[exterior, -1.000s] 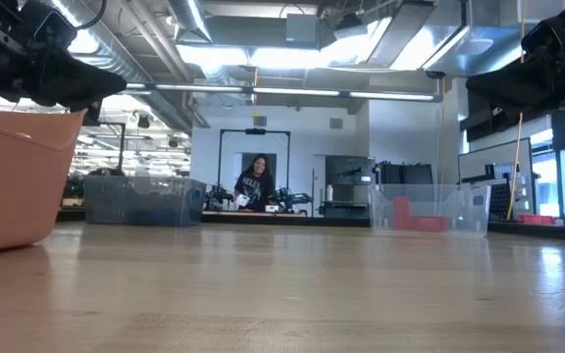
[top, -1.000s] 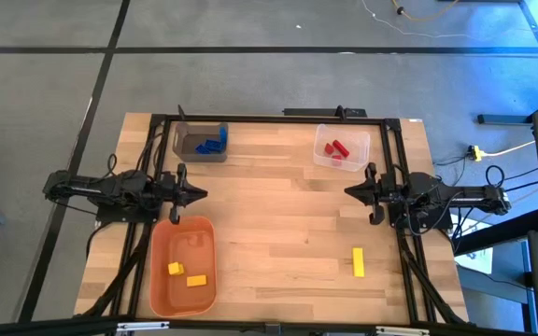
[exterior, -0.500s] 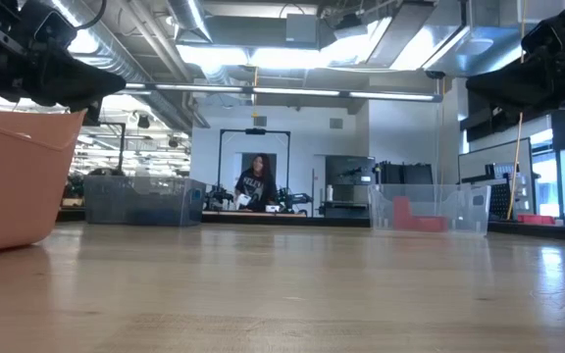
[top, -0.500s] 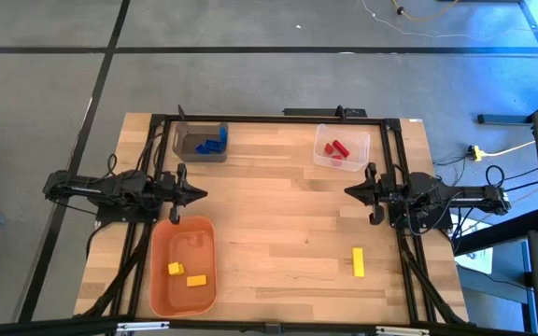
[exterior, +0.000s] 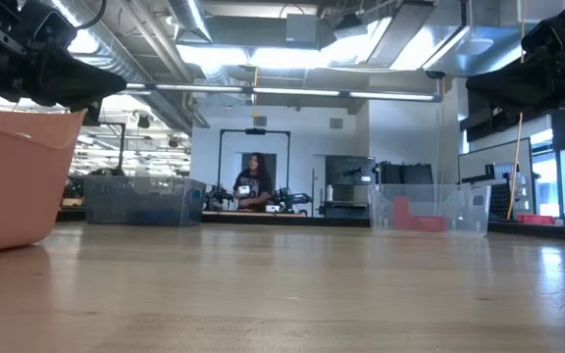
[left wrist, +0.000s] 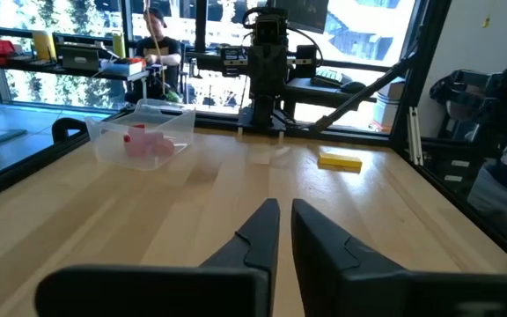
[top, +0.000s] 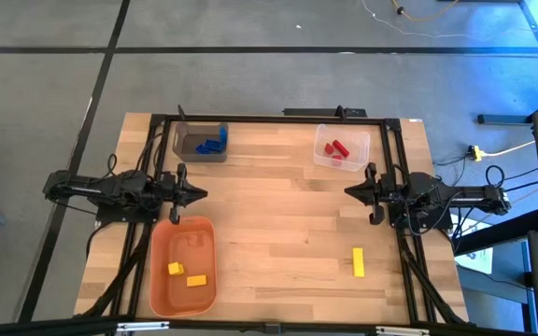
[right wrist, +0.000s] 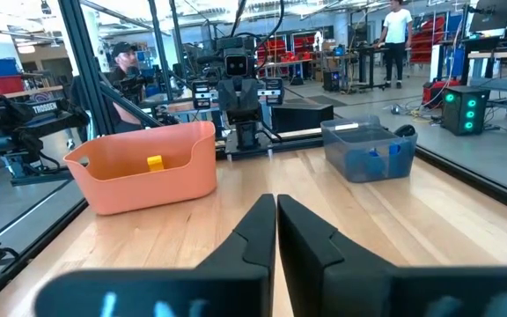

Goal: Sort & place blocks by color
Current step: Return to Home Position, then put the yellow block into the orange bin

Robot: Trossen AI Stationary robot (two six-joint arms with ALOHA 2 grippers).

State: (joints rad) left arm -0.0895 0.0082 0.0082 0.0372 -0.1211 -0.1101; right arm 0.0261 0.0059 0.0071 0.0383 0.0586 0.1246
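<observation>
One elongated yellow block [top: 358, 262] lies flat on the table near the right near corner; the left wrist view shows the yellow block [left wrist: 340, 161] too. Two yellow blocks [top: 187, 274] lie in the orange bin [top: 162, 280]. Blue blocks [top: 212, 144] lie in the grey bin [top: 183, 147], red blocks [top: 336, 149] in the clear bin [top: 361, 154]. My left gripper [top: 202, 194] hovers shut at the table's left side, just beyond the orange bin's far end. My right gripper [top: 348, 192] hovers shut at the right side, well clear of the yellow block.
A black frame [top: 278, 119] runs along the table's far edge and down both sides. The bare wooden middle of the table [top: 278, 215] lies between the two grippers. A person [exterior: 253, 183] stands in the room beyond the far edge.
</observation>
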